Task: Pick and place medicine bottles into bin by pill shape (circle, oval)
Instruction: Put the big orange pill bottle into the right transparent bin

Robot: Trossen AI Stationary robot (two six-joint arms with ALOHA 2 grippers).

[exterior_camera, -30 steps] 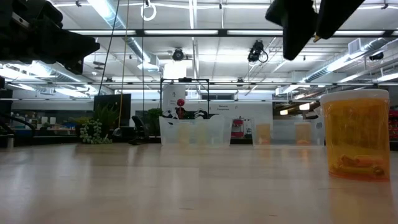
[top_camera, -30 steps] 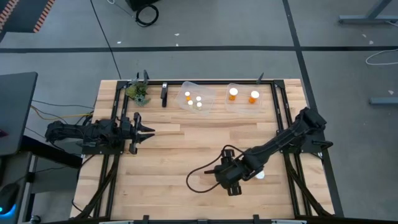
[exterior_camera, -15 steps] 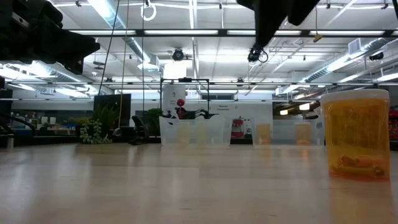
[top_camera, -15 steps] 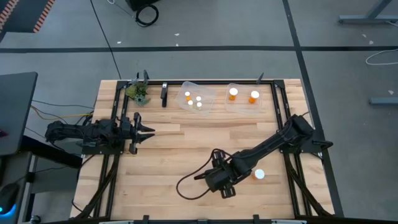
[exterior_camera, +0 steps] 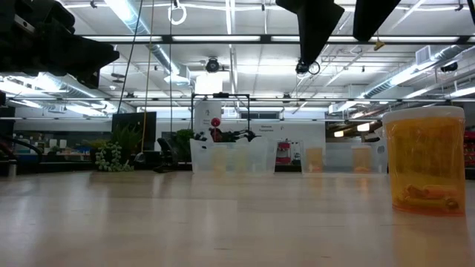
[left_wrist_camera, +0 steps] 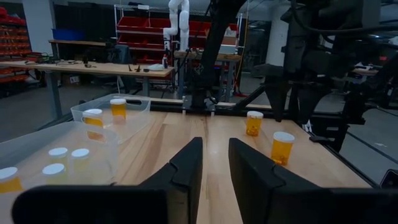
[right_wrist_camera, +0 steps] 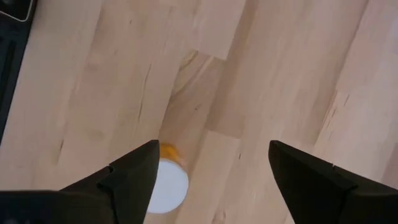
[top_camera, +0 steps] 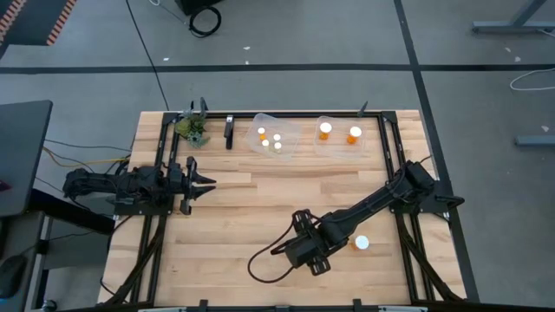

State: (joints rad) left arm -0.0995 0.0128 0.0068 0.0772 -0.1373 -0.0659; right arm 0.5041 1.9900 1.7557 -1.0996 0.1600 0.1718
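- We see the right end effector (top_camera: 305,250) low over the near middle of the table (top_camera: 234,217), its fingers (right_wrist_camera: 134,177) spread wide and empty.
- Its wrist camera shows a white-capped bottle (right_wrist_camera: 166,180) standing on the wood just inside one finger, not gripped.
- A second bottle (top_camera: 362,243) stands just right of the right arm in the high view; we cannot match it for certain with the big bottle (exterior_camera: 425,161) close to the low camera, which holds pills at its bottom.
- The left end effector (top_camera: 201,182) waits at the table's left edge, fingers (left_wrist_camera: 186,168) parted by a narrow gap, holding nothing.
- At the far edge, we count four small white-capped bottles (top_camera: 270,139) in the left clear bin (top_camera: 289,130) and two wider amber bottles (top_camera: 339,132) in the right bin (top_camera: 377,130).
- The left wrist camera shows two more bottles (left_wrist_camera: 267,135) standing on the table beyond the fingers, apart from each other.
- A plant (top_camera: 192,128) sits at the far left corner.
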